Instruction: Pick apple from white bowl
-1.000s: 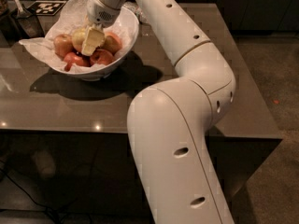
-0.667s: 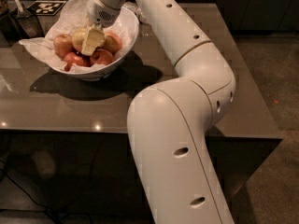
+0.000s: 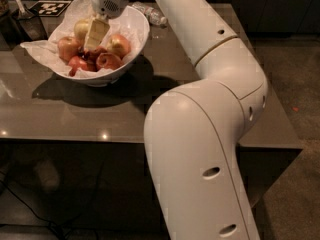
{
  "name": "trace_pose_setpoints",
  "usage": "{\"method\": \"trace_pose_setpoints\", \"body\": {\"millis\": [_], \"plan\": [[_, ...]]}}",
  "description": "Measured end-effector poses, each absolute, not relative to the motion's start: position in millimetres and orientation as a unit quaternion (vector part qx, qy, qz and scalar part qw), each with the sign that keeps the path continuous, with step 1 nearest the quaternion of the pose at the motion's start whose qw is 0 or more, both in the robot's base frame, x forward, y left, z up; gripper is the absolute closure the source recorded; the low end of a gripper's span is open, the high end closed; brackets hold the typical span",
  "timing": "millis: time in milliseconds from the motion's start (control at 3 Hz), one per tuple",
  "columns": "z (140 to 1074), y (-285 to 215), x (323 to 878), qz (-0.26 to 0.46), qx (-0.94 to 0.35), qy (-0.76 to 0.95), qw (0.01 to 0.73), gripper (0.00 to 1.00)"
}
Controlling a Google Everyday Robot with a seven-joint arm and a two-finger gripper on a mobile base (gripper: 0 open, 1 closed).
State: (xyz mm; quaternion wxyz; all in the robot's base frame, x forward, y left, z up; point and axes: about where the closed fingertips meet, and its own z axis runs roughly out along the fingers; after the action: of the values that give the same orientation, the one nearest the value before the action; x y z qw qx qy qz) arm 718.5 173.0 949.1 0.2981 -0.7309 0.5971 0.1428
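Observation:
The white bowl (image 3: pixel 135 26), lined with crumpled white paper, stands on the table at the upper left. It holds several apples. The yellow-gold apple (image 3: pixel 80 28) is raised slightly above the pile. My gripper (image 3: pixel 96 34) reaches down into the bowl from above, holding that apple and partly covering it. Smaller red apples (image 3: pixel 108 60) lie in front of it, and a pinkish one (image 3: pixel 67 46) lies to the left.
The bowl rests on a glossy brown table (image 3: pixel 75 114). A clear plastic bottle (image 3: pixel 152 15) lies behind the bowl. A black and white marker card (image 3: pixel 47 7) and a dark object (image 3: pixel 22 19) sit at the far left. My arm (image 3: pixel 210 84) spans the table's right side.
My arm has shifted slightly in view. The gripper has closed on the yellow-gold apple and lifted it slightly.

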Motion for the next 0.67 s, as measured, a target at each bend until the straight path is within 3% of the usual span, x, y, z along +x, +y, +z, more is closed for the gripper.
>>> {"method": "trace_pose_setpoints", "body": {"millis": [667], "plan": [[1008,171,696,0.102,-0.733,0.583,0.334,1.0]]}}
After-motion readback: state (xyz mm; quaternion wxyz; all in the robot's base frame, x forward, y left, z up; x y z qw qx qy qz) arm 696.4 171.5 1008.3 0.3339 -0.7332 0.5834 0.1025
